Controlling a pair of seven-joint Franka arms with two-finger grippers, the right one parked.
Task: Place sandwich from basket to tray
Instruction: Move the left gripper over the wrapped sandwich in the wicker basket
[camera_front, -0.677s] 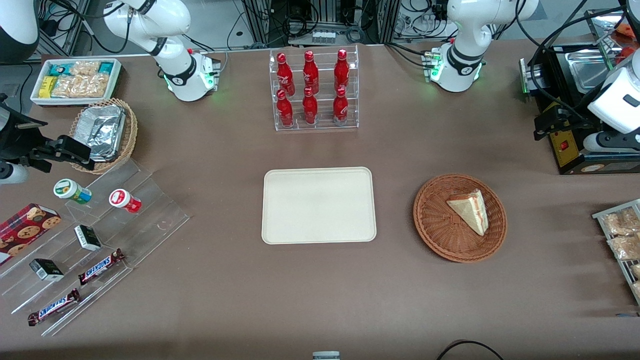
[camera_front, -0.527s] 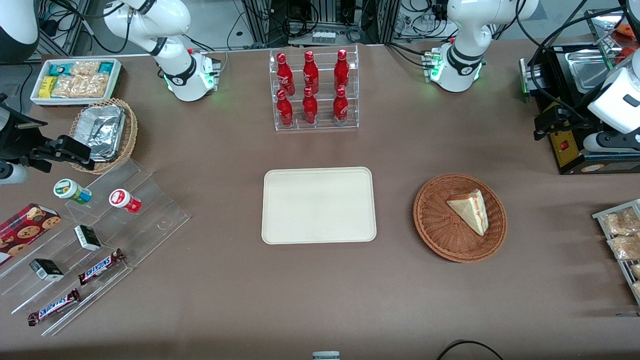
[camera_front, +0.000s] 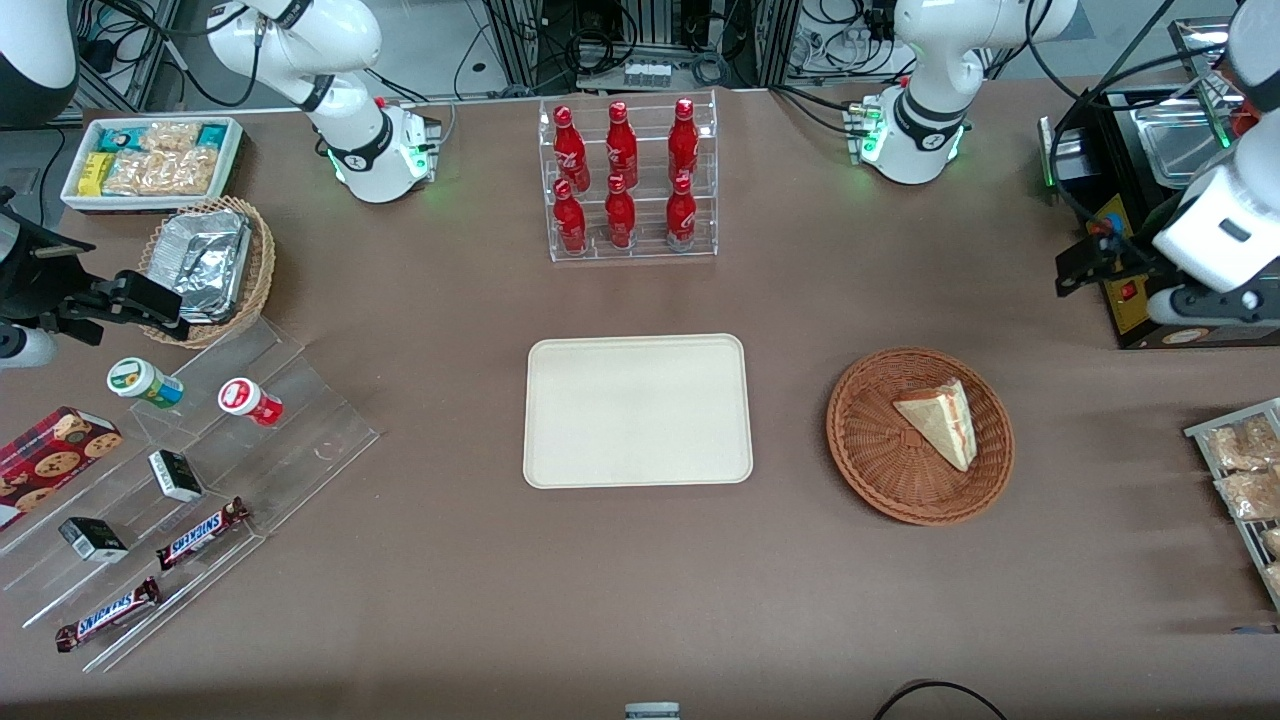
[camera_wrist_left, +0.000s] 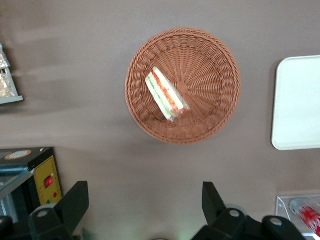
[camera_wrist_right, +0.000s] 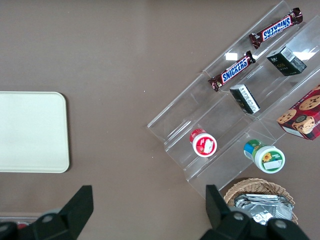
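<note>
Since a moment ago the claw (camera_front: 1085, 262) has shifted toward the basket (camera_front: 880, 480), fingers spread wide. Sandwich (camera_front: 938, 422) lies in it; descend centred, gripping the bread faces gently.

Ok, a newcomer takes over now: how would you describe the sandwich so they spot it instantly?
Find the cream tray at mid-table, then the round reddish-brown basket beside it, toward the working arm's end. The sandwich lies in it, a pale wedge with red and green filling, the basket's only content. The open gripper hovers off to the side.
</note>
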